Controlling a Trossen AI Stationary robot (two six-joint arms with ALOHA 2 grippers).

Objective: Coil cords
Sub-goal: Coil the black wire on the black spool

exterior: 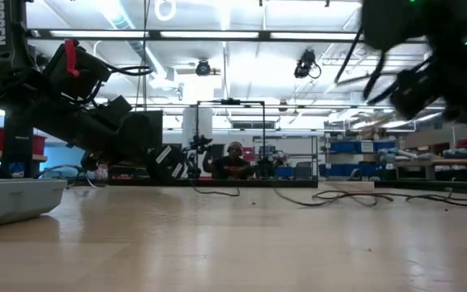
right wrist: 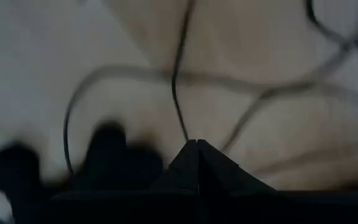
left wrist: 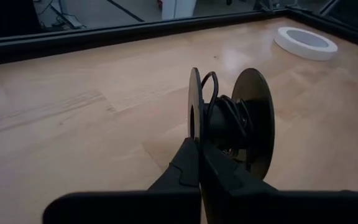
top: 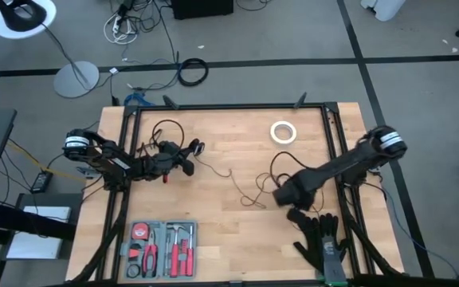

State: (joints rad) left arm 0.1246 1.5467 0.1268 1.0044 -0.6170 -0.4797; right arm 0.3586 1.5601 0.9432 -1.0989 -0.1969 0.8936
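Observation:
The thin black cord (top: 249, 191) lies in loose loops on the wooden table (top: 229, 231) between the two arms. One end is wound on a small black puck (top: 196, 148), a spool with two round discs (left wrist: 253, 121). My left gripper (top: 186, 157), at the table's left, is shut on the puck. My right gripper (top: 281, 195), right of the middle, is low over the table and shut at the loose loops (right wrist: 185, 74). In the low view the cord (exterior: 363, 196) rests on the tabletop. My left gripper pinches the rim of the puck's nearer disc (left wrist: 194, 127) between its two fingers, coming level from the table's left. The puck stands on edge with its discs upright and cord wound about its hub (left wrist: 224, 118). Whether it touches the table I cannot tell. My right gripper is shut on one strand of the cord (right wrist: 184, 127), which runs up to its fingertips (right wrist: 211, 158) and ends there. The fingers point down at the table. The rest of the cord lies slack in loops on the wood.
A white tape ring (top: 284, 131) lies at the back right. A grey tool tray (top: 162, 247) stands at the near left. Black gloves (top: 321, 239) lie near my right gripper, toward the near edge. A black frame borders the table.

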